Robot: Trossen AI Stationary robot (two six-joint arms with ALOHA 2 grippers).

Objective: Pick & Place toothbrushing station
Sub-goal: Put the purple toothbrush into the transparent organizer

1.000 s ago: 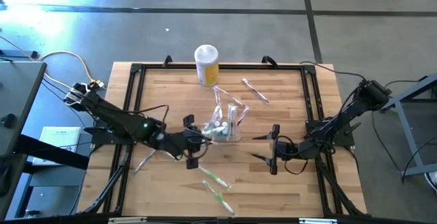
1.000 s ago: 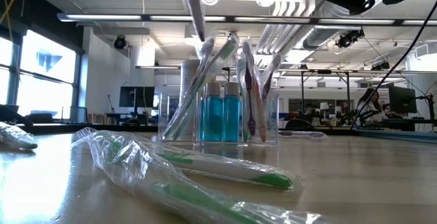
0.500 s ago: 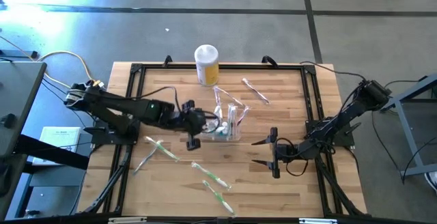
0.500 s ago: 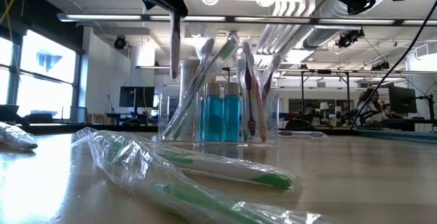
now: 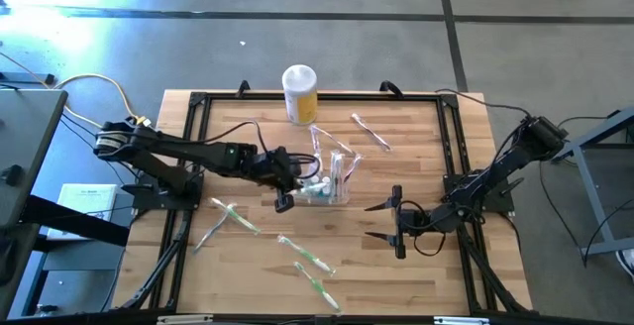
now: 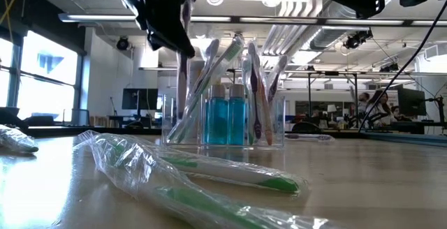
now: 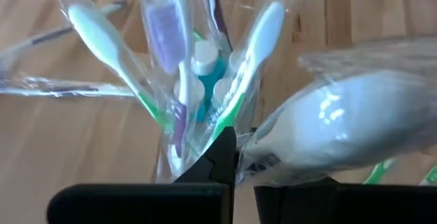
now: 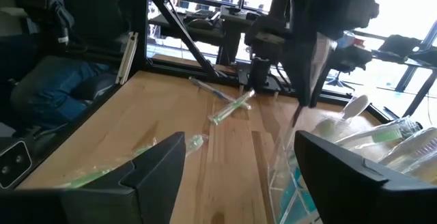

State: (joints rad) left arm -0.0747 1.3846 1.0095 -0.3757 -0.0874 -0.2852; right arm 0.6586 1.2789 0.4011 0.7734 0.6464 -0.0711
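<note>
Toothbrushing station (image 5: 325, 188): clear holder sitting upright mid-worktop (image 5: 416, 266), carrying wrapped toothbrushes and blue bottles (image 6: 227, 121). Left pincer (image 5: 294, 188): clenching a wrapped toothbrush (image 7: 341, 132), hovering at the station's left edge. Right pincer (image 5: 381, 218): released, held raised, well right of the station. Yellow canister (image 5: 300, 93): standing near the far edge.

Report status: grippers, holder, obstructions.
Left gripper shut on a wrapped toothbrush, at the clear holder. Right gripper open, waiting beside it. Holder upright, full of brushes. Loose wrapped toothbrushes on the table.
</note>
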